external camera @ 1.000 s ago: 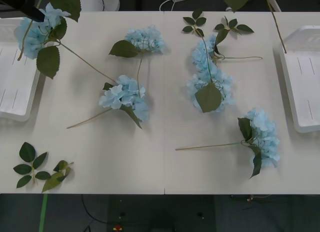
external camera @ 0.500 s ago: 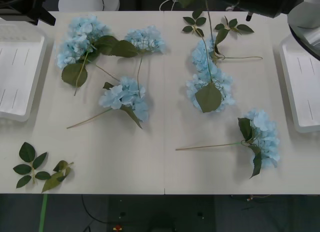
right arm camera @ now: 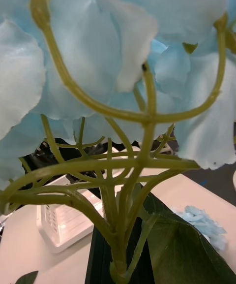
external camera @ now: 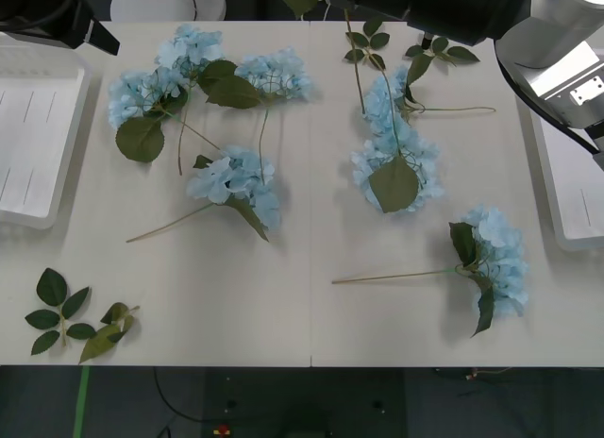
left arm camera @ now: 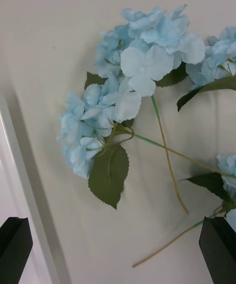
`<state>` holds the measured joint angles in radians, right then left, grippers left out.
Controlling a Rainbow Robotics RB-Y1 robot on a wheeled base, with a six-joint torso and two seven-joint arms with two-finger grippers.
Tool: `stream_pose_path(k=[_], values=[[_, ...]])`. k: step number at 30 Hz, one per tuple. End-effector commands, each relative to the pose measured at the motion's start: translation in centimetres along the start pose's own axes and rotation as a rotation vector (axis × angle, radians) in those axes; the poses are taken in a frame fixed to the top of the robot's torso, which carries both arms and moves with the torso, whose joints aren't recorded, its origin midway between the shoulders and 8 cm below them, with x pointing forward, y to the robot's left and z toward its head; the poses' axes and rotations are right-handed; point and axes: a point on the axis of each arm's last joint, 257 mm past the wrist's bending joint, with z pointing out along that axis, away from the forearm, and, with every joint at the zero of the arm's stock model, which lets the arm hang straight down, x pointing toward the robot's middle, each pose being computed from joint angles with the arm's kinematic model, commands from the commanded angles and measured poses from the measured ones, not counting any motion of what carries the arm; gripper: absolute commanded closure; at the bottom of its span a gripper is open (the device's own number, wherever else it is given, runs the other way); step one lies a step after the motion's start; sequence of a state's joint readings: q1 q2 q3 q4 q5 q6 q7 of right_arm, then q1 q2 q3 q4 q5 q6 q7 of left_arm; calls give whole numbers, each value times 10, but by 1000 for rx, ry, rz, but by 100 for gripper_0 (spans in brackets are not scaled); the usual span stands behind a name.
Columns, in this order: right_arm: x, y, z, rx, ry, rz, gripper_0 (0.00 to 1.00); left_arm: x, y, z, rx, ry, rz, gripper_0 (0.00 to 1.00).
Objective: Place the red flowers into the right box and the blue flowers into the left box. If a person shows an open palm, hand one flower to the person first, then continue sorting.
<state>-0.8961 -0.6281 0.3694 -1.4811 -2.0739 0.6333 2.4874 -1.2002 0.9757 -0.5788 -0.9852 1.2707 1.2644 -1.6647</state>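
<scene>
Several blue flowers lie on the white table, among them a pair at the back left point(external camera: 146, 93), one in the middle point(external camera: 236, 183) and one at the front right point(external camera: 495, 254). My left gripper point(left arm camera: 116, 247) is open above the back-left pair point(left arm camera: 105, 116), beside the left box point(external camera: 38, 136). My right gripper point(right arm camera: 118, 269) is shut on the stem of a blue flower point(right arm camera: 123, 57), held high over the table's back edge. Its stalk point(external camera: 356, 65) hangs down there. The right box point(external camera: 571, 174) holds nothing. The red flowers are out of view.
Loose green leaf sprigs lie at the front left point(external camera: 71, 320) and the back middle point(external camera: 415, 51). My right arm point(external camera: 444, 4) stretches across the back edge. A power strip's cable runs behind the table.
The blue flower that hung by the left box now lies on the table at the back left. My right arm has swung in across the back with its flower.
</scene>
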Motion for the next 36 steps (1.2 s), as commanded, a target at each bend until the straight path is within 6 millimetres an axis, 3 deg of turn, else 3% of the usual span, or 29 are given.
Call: stream_pose_path(k=[1, 4, 7, 11, 17, 21, 27, 36], values=[[-5, 31, 18, -60, -42, -15, 100, -20, -45, 30, 46, -56, 104, 0], [1, 37, 21, -63, -37, -24, 100, -23, -64, 53, 77, -73, 70, 0], [9, 41, 24, -62, -33, -24, 100, -26, -69, 70, 81, -93, 33, 0], [15, 51, 28, -54, -53, -20, 100, -16, -81, 101, 96, -82, -20, 0], [20, 55, 30, -56, -42, -29, 100, 6, -65, 127, 106, -64, -202, 0], [24, 57, 31, -60, -35, -30, 100, 14, -62, 135, 180, -75, -395, 0], [29, 62, 33, -69, -27, -35, 100, 17, -37, 138, 212, -130, -634, 0], [29, 65, 36, -69, -32, -38, 100, 21, -47, 158, 170, -119, -791, 0]])
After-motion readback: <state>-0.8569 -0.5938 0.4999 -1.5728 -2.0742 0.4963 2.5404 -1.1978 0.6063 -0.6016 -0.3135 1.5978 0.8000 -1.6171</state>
